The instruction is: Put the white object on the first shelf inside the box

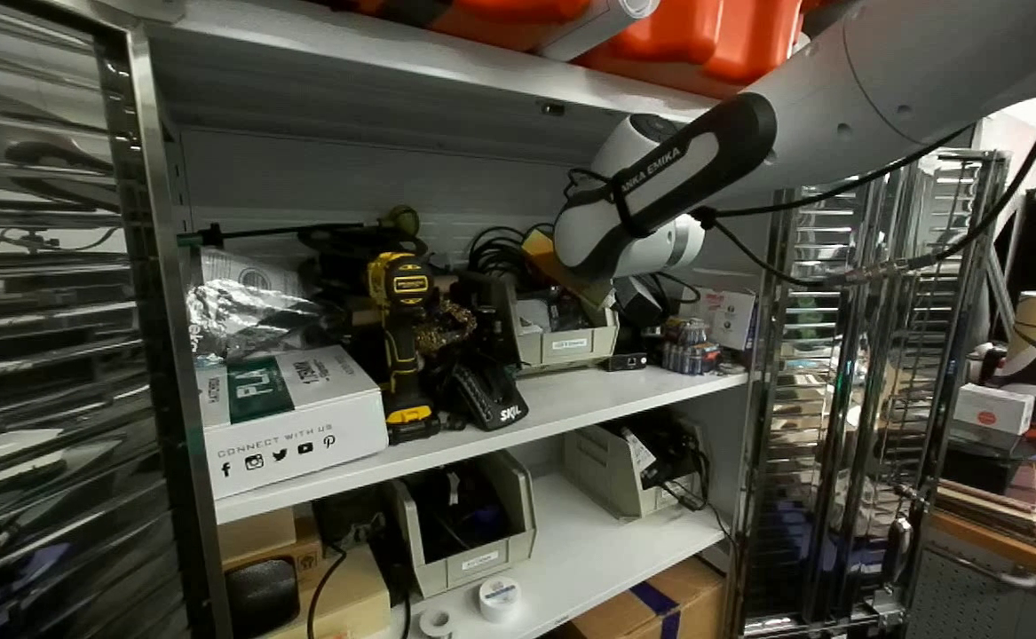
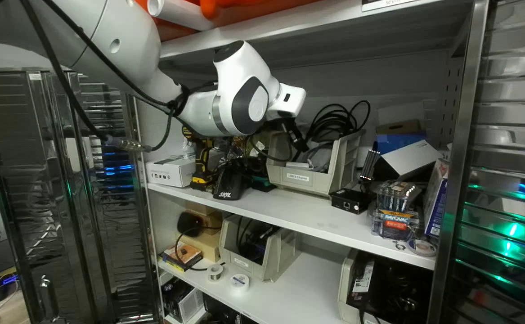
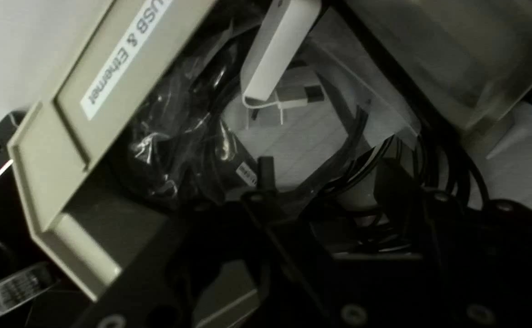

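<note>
A slim white adapter [image 3: 279,50] with a short white USB lead lies among cables and plastic bags in the beige bin [image 3: 124,68] labelled "USB & Ethernet". The bin also shows in both exterior views [image 1: 566,348] [image 2: 305,178], standing on a light-grey shelf board [image 1: 571,399] [image 2: 266,207] of the rack. My gripper [image 3: 329,180] is open, its dark fingers apart with only cables seen behind the gap. It hangs over the bin [image 2: 300,143], apart from the adapter. A white roll [image 1: 500,599] [image 2: 240,282] lies on the board below.
A yellow drill [image 1: 407,346], a white box [image 1: 296,417] and a black charger [image 1: 486,395] stand beside the bin. A black network box [image 2: 351,200] and battery packs [image 2: 395,216] are on its other side. Another shelf board [image 2: 311,20] is overhead. Coiled black cables [image 2: 334,121] rise from the bin.
</note>
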`<state>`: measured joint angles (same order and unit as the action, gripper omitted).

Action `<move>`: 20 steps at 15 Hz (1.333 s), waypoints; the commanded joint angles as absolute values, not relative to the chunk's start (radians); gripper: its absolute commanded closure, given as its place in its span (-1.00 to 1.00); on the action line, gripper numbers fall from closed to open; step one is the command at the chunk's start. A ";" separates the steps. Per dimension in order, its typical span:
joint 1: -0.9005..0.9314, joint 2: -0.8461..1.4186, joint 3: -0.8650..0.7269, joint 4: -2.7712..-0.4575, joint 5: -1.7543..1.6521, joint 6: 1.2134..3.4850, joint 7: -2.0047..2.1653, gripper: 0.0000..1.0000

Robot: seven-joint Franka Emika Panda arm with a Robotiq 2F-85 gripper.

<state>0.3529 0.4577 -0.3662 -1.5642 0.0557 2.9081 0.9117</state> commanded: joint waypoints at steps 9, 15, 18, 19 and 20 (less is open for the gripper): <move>0.292 0.037 -0.296 -2.099 0.046 2.810 0.503 -1.00; 0.078 -0.227 -0.181 -2.192 -0.012 2.258 0.339 -1.00; -0.008 -0.271 -0.160 -2.135 -0.026 1.970 0.251 -1.00; -0.028 -0.276 -0.156 -2.107 -0.034 1.876 0.218 -1.00; -0.035 -0.256 -0.140 -2.144 -0.006 1.987 0.257 -1.00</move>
